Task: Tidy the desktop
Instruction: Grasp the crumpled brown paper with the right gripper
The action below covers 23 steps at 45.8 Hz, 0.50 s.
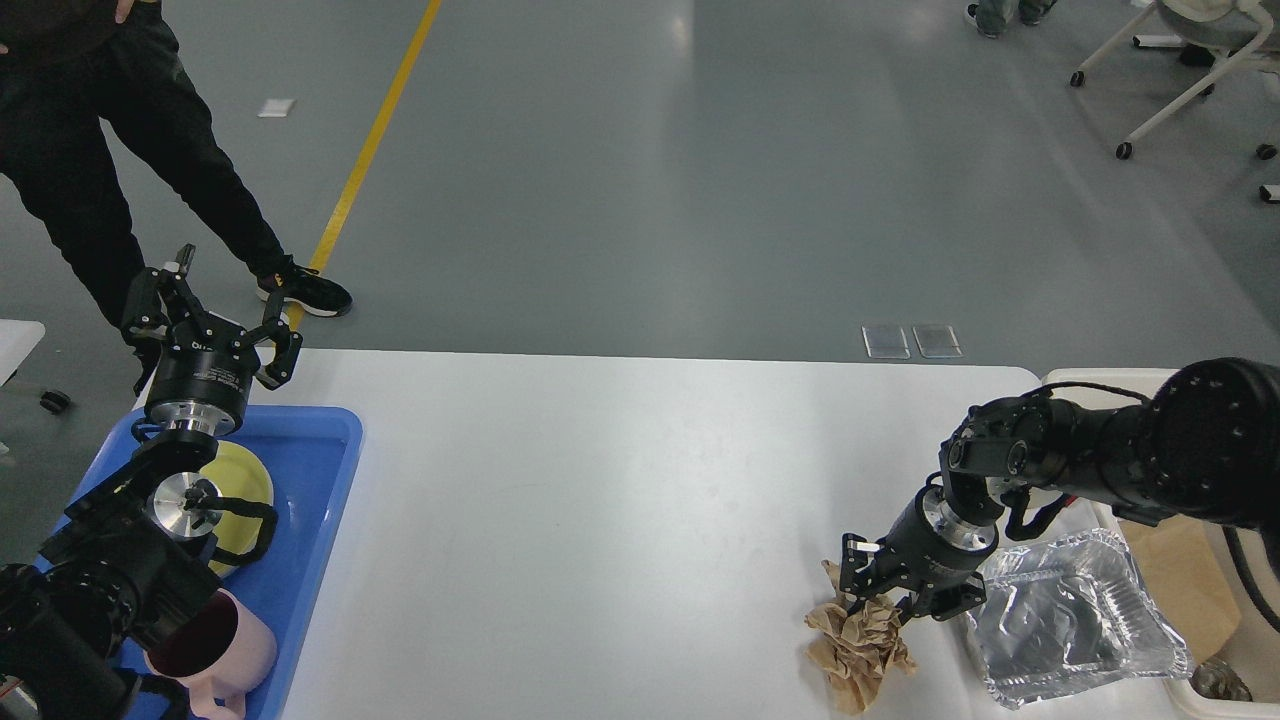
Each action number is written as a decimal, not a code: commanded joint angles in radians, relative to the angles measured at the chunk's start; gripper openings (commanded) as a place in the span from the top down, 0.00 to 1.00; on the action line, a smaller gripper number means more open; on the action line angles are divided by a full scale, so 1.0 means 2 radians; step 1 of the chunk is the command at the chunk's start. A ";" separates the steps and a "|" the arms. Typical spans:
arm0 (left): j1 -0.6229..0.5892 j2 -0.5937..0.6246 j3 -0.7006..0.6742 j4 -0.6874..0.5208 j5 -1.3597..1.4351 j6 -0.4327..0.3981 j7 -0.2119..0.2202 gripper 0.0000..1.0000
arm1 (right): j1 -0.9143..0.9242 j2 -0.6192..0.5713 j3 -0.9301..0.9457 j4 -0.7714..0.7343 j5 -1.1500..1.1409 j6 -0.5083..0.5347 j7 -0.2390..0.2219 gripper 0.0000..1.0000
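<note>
Grey floor with a yellow line lies beyond the desktop (pixel 600 500), which spans our view from left to right. At its near right edge our right gripper (pixel 893 598) has its fingers clenched on crumpled brown paper (pixel 857 645), just beside a crushed foil tray (pixel 1080 620). Our left gripper (pixel 212 310) is raised above the far left corner, jaws released and grasping nothing. Below it a blue tray (pixel 320 480) on the left edge holds a yellow plate (pixel 245 480) and a pink cup (pixel 225 645).

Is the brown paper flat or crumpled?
Crumpled: the brown paper is a wrinkled wad on the desktop, under the right gripper.
</note>
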 commanded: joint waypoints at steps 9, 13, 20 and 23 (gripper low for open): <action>0.000 0.000 0.000 0.000 0.000 0.000 0.001 0.04 | 0.031 -0.022 0.018 0.021 0.001 0.020 0.000 1.00; 0.000 0.000 0.000 0.000 0.000 0.000 0.000 0.04 | 0.073 -0.070 0.046 0.053 0.001 0.037 0.000 1.00; 0.000 0.000 0.000 0.000 0.000 0.000 0.000 0.04 | 0.190 -0.154 0.065 0.099 0.000 0.071 0.000 1.00; 0.000 0.000 0.000 0.000 0.000 0.000 0.000 0.04 | 0.231 -0.177 0.063 0.099 0.000 0.084 0.001 1.00</action>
